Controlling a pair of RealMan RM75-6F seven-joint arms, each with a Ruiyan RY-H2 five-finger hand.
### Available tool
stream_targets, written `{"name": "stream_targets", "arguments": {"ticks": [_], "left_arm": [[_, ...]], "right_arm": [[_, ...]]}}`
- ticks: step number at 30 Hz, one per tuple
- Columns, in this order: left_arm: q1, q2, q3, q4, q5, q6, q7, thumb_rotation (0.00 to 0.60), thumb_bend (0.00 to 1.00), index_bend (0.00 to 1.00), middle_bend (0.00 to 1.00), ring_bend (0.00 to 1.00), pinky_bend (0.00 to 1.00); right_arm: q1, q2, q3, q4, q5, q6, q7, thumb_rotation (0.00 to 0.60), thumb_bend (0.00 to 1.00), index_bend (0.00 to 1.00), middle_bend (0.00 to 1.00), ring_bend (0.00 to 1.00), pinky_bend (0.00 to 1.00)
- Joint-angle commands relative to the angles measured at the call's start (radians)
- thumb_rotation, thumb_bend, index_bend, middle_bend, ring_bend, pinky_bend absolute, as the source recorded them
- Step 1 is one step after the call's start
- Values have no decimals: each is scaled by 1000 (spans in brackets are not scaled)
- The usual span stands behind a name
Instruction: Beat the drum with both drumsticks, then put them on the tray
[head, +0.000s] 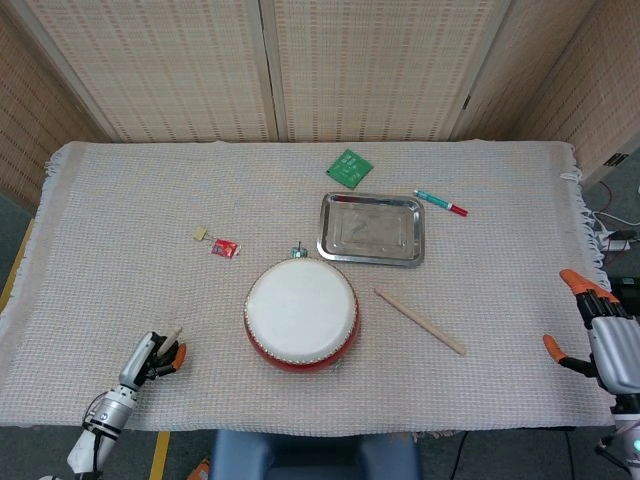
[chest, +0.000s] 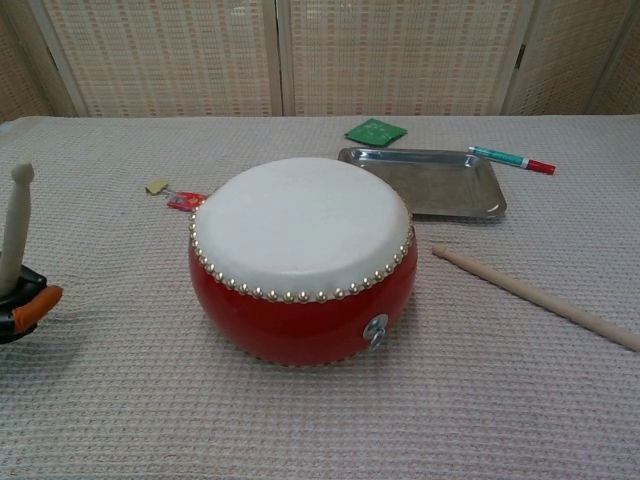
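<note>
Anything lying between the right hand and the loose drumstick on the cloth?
No. In the head view the stretch from the right hand to the loose drumstick is bare cloth.
</note>
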Motion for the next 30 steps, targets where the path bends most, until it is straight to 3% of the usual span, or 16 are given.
{"name": "stream_targets", "arguments": {"ticks": [1, 8, 12, 22, 30], "left_arm": [[-24, 88, -16, -79, 2, -6, 170, 600, 767, 1000, 1000, 1000, 1000], [-36, 190, -76, -168, -7, 61, 529, 600, 769, 1000, 1000, 1000, 1000], [-42, 228, -105, -209, -2, 101, 695, 600, 769, 1000, 1000, 1000, 1000], [-47, 264, -123, -263, 7, 133, 825, 600, 767, 1000, 1000, 1000, 1000], [-40, 271, -118, -270, 2, 138, 828, 600, 761, 1000, 1000, 1000, 1000]], "right_arm": [[36, 5, -9, -32, 41, -81, -43, 600, 236, 92, 59, 0, 183], [92, -58, 20, -65, 132, -162, -104, 600, 236, 218, 80, 0, 187], [143, -122, 32, -60, 207, -237, -175, 600, 236, 241, 81, 0, 187], [262, -320, 45, 52, 372, -376, -338, 600, 236, 279, 85, 0, 187], [303, -451, 36, 179, 383, -371, -412, 600, 236, 291, 85, 0, 187]]}}
